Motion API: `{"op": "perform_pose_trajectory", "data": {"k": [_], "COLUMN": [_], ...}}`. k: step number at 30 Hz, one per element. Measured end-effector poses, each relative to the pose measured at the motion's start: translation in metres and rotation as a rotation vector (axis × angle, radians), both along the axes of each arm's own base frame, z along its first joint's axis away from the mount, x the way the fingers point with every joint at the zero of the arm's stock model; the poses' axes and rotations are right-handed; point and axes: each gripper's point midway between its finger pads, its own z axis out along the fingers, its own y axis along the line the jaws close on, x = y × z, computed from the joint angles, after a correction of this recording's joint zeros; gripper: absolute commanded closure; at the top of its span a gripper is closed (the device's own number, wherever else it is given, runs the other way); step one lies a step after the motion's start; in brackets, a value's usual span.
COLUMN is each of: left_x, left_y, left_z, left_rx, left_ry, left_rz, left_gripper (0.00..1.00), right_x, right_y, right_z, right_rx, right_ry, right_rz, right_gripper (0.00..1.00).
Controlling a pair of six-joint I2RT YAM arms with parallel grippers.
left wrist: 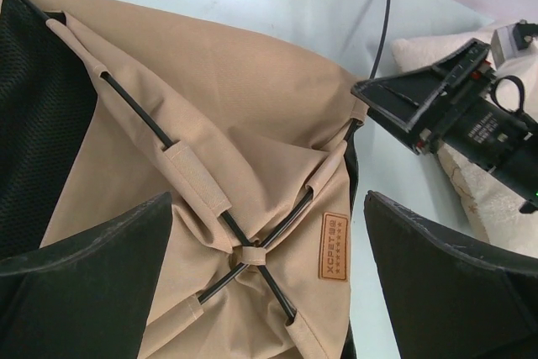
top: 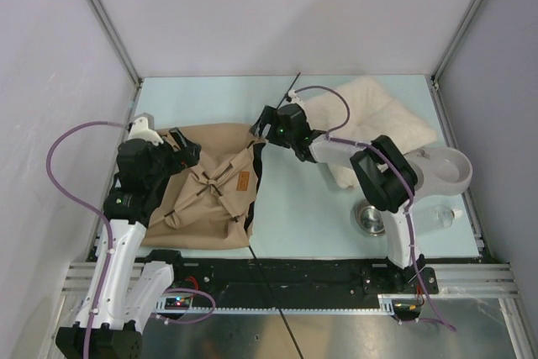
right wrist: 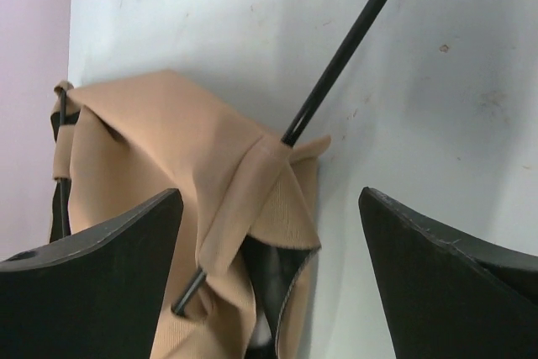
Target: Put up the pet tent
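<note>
Tan pet tent point(top: 210, 195): collapsed flat, on the left.
Left gripper point(left wrist: 269, 199): wide, empty, over it.
Right gripper point(right wrist: 269, 199): wide, empty, at its corner.
Pole point(right wrist: 345, 48): pinch it squarely, not fabric.

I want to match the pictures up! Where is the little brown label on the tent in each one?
Top external: the brown label sits right of the middle of the tent.
Left wrist: brown label at lower middle, on tan fabric.
Right wrist: not in it.
Shared landmark: the black pole sticking out of the tent's corner.
</note>
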Motion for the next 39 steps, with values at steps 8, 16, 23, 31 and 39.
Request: {"op": "perform_pose_trajectory", "data": {"k": [8,16,23,31,39], "left_x": [-0.003,-0.004,-0.004,-0.004,-0.005], "left_y": [0.003,0.007,0.008,0.008,0.006], "left_z": [-0.007,-0.012,-0.013,-0.013,-0.013], "left_rx": [0.014,0.025,0.035,0.035,0.033], "left_ry": [0.031,0.05,0.053,0.054,0.054], "left_rz": [0.009,0.028,0.031,0.031,0.023], "left_gripper": [0.0,0.0,0.0,0.0,0.0], "right_x": [0.01,0.003,0.0,-0.006,0.016], "right_y": [0.033,0.05,0.046,0.022,-0.029], "right_z": [-0.022,-0.02,-0.007,0.063,0.089], "right_rx": [0.05,0.094,0.077,0.076,0.074], "right_ry": [0.042,0.054,0.015,-0.127,-0.162], "right_rz": [-0.017,-0.025,-0.073,-0.199,-0.405], "right_gripper": [0.55,0.99,1.0,1.0,1.0]}}
